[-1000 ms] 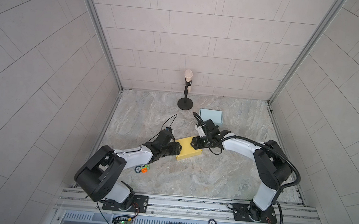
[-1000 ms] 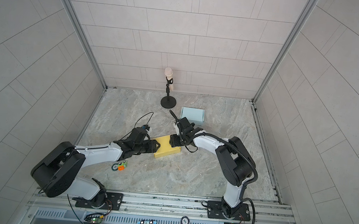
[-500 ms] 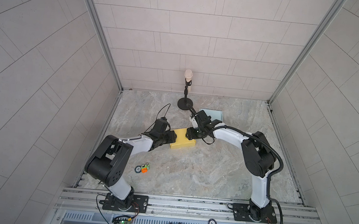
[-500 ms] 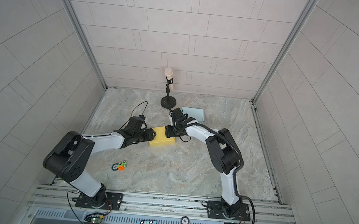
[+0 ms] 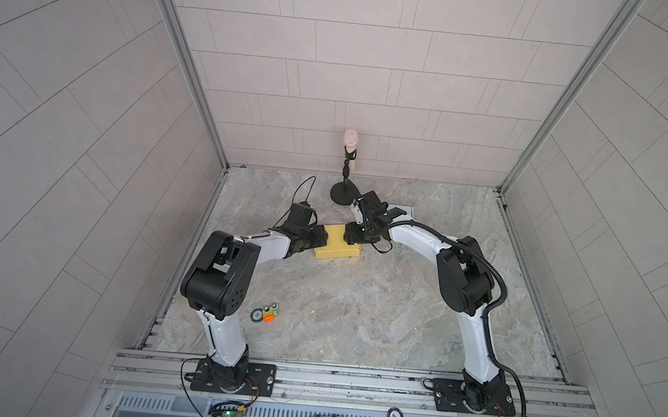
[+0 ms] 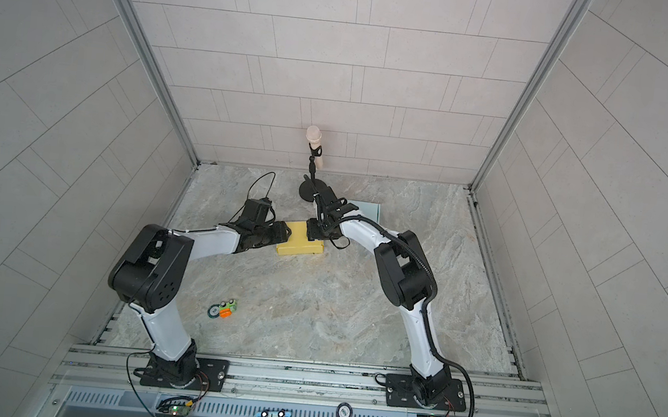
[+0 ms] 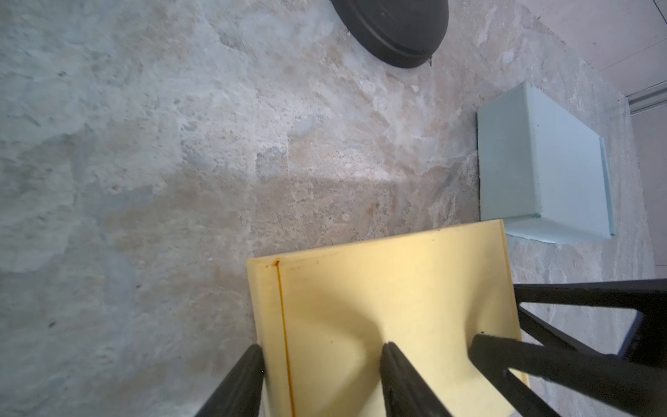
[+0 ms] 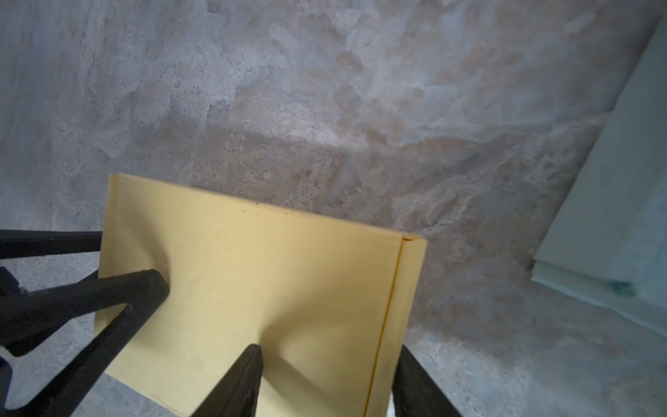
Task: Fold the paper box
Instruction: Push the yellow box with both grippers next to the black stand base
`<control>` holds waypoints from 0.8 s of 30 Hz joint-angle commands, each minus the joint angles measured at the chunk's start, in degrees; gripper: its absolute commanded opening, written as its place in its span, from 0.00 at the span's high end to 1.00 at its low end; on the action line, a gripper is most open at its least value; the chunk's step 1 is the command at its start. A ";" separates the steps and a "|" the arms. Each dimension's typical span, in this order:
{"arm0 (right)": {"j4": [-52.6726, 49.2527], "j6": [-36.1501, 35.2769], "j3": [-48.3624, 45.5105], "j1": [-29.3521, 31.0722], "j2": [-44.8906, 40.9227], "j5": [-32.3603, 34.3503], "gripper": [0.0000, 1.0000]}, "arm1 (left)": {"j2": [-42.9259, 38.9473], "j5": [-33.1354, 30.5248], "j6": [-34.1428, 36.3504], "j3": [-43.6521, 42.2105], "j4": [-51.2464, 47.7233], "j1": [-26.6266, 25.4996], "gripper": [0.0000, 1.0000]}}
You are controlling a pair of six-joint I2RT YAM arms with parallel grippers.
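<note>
The yellow paper box (image 5: pixel 337 246) (image 6: pixel 300 243) sits closed and flat near the table's middle back, held from both ends. My left gripper (image 5: pixel 323 237) (image 6: pixel 288 232) is shut on its left end. In the left wrist view, my left gripper (image 7: pixel 323 355) has one finger pressed into the yellow box (image 7: pixel 379 289) and the other against its side edge. My right gripper (image 5: pixel 348 234) (image 6: pixel 310 230) is shut on the right end. In the right wrist view, my right gripper (image 8: pixel 330 355) clamps the yellow box (image 8: pixel 252 260) the same way, denting the face.
A black microphone stand (image 5: pixel 342 195) (image 7: pixel 393 29) stands just behind the box. A light blue box (image 5: pixel 404 211) (image 7: pixel 541 162) (image 8: pixel 613 216) lies behind the right arm. Small colourful items (image 5: pixel 265 315) lie at the front left. Tiled walls close three sides.
Both grippers have carried the yellow box toward the back of the table and slightly left, nearer the microphone stand and the light blue box. Both arms have stretched out.
</note>
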 commanded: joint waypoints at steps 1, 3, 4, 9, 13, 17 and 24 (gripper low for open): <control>2.16 -0.72 3.85 2.56 1.29 -6.30 0.42 | 1.84 5.39 1.79 3.41 0.08 -1.23 0.45; 1.55 -0.60 5.99 2.30 2.67 -6.44 0.42 | 2.64 5.72 2.11 5.05 -0.53 -1.14 0.45; 1.35 -0.49 6.75 2.17 3.25 -6.60 0.42 | 3.05 6.03 2.16 5.72 -0.84 -1.07 0.45; 1.34 0.06 9.90 2.08 5.82 -6.73 0.42 | 5.34 6.53 2.56 9.30 -2.28 -0.48 0.46; 1.86 0.64 11.86 1.93 7.32 -6.73 0.42 | 7.14 6.69 2.70 11.92 -3.31 0.35 0.46; 1.62 0.93 14.88 1.64 9.11 -6.37 0.42 | 9.49 7.14 3.14 15.40 -4.94 1.19 0.46; -0.04 1.60 21.20 1.16 13.31 -6.26 0.42 | 13.98 7.49 3.58 21.26 -7.32 2.45 0.46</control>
